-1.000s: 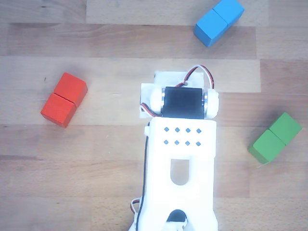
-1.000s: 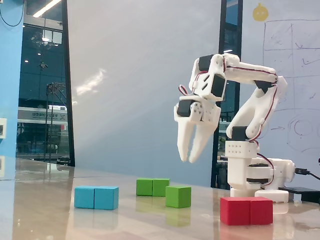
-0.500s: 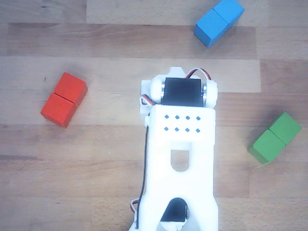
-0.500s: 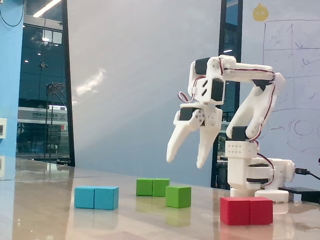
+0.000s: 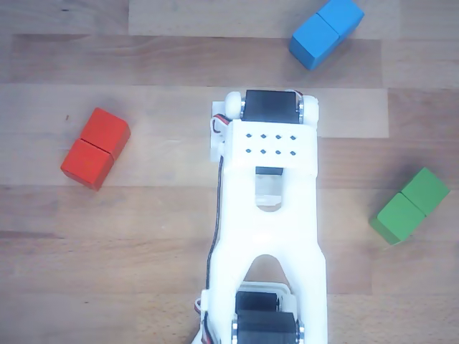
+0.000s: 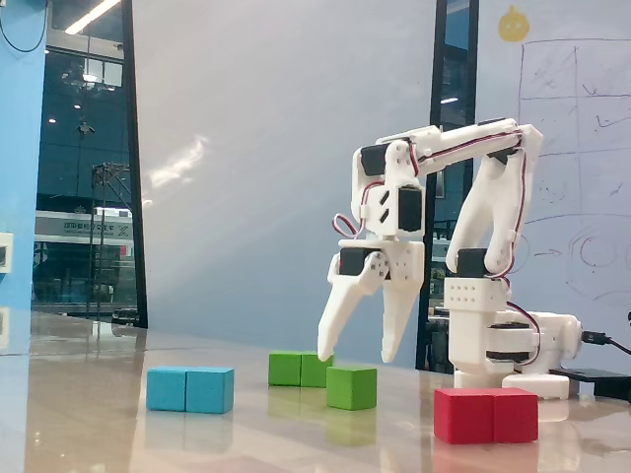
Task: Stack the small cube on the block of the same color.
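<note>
Red is nearest to us in the fixed view: the red block (image 6: pixel 486 415), two cubes joined at a seam, sits low at the right on the glossy table (image 6: pixel 118 434). A little farther back we find the blue block (image 6: pixel 190 389) at the left and the small cube (image 6: pixel 352 386), green and alone, near the middle. Well behind the cube and to its left lies the green block (image 6: pixel 302 369); its right end is cut off by the cube, but the two do not touch.

Above the cube hangs the gripper (image 6: pixel 355 355), its two white fingers spread wide and holding nothing, their tips clear of the cube's top. Farthest back stands the arm's base (image 6: pixel 498 340) before a pane with faint drawings.

In the other view, looking down, the white arm (image 5: pixel 267 229) fills the middle and hides the gripper and the small cube entirely. There we see the wooden table (image 5: pixel 143 251), the red block (image 5: pixel 95 147) at the left, the blue block (image 5: pixel 326 31) cut by the top edge, and the green block (image 5: pixel 410 205) at the right.
</note>
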Controlling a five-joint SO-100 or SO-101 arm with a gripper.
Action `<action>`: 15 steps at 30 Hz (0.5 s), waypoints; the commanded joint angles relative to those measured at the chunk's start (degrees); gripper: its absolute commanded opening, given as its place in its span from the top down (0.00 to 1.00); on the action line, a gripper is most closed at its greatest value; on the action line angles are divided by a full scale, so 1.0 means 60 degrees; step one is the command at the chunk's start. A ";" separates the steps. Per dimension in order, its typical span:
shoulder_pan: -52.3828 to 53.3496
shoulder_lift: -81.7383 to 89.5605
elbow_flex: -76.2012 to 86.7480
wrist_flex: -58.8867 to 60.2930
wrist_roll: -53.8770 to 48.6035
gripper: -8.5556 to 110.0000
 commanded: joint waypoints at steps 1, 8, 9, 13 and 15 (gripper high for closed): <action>0.0117 -0.0205 -0.0952 -0.0308 -0.0073 0.63; 0.0117 -0.0835 -0.0952 -0.0806 -0.0073 0.63; 0.0117 -0.0938 -0.0952 -0.0894 -0.0073 0.63; 0.0132 -0.1304 -0.0952 -0.1172 -0.0073 0.63; 0.0132 -0.1392 -0.0952 -0.1216 -0.0073 0.63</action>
